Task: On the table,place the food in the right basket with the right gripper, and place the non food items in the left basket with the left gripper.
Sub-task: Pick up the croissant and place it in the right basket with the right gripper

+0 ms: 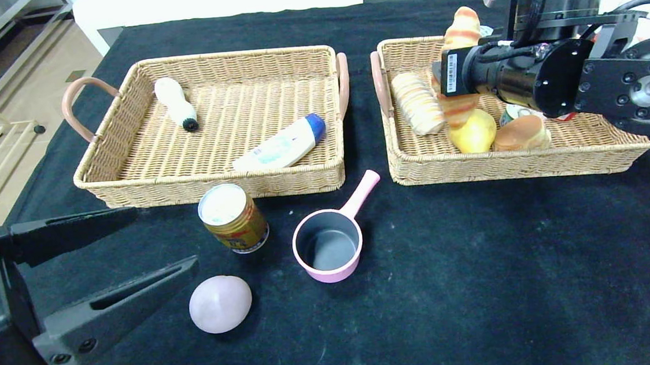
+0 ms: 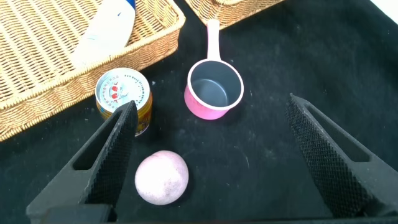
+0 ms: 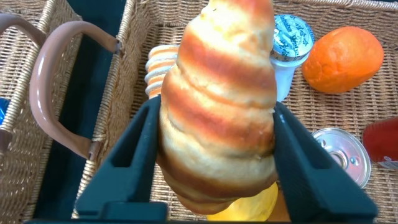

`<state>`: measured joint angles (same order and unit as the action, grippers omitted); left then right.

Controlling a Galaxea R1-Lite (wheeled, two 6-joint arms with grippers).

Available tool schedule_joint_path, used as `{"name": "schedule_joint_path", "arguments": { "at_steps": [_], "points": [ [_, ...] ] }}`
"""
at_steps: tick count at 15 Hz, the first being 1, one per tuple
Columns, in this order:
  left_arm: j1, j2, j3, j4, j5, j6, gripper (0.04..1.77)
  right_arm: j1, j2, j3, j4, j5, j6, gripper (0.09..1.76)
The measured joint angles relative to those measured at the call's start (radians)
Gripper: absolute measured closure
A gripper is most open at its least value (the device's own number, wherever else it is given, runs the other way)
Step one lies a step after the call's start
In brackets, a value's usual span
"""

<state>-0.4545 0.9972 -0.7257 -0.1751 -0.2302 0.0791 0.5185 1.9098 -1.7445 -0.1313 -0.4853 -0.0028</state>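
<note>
**Bread roll between the jaws over the right basket**

Over the right basket [image 1: 590, 156], the right gripper [image 3: 214, 162] has a striped, croissant-like bread roll [image 3: 217, 99] standing upright between its jaws; the pads sit against the roll's two sides, though how firmly they pinch it cannot be told. Beneath and beside it in that basket lie another striped roll [image 1: 416, 103], a yellow fruit [image 1: 473, 131], a small bun [image 1: 521, 133], an orange [image 3: 343, 59], a foil-lidded cup [image 3: 291, 38] and a tin [image 3: 341, 154].

At the near left of the black surface [image 1: 483, 280], the left gripper [image 1: 105, 263] hangs with jaws spread wide, holding nothing. Ahead of it stand a gold can [image 1: 232, 217], a pale pink egg [image 1: 220, 304] and a pink saucepan [image 1: 330, 246], apart from one another. The left basket [image 1: 209, 186] holds a white bottle [image 1: 175, 103] and a blue-capped tube [image 1: 281, 145].
</note>
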Motion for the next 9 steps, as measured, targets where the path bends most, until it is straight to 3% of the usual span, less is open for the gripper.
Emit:
{"name": "schedule_joint_path", "arguments": {
  "at_steps": [3, 9],
  "points": [
    [0.000, 0.000, 0.000, 0.000, 0.000, 0.000, 0.09, -0.003, -0.004, 0.004, 0.000, 0.000, -0.001, 0.46],
    [0.000, 0.000, 0.014, 0.002, 0.000, 0.000, 0.09, -0.002, -0.007, 0.008, 0.000, 0.000, 0.000, 0.30]
  ]
}}
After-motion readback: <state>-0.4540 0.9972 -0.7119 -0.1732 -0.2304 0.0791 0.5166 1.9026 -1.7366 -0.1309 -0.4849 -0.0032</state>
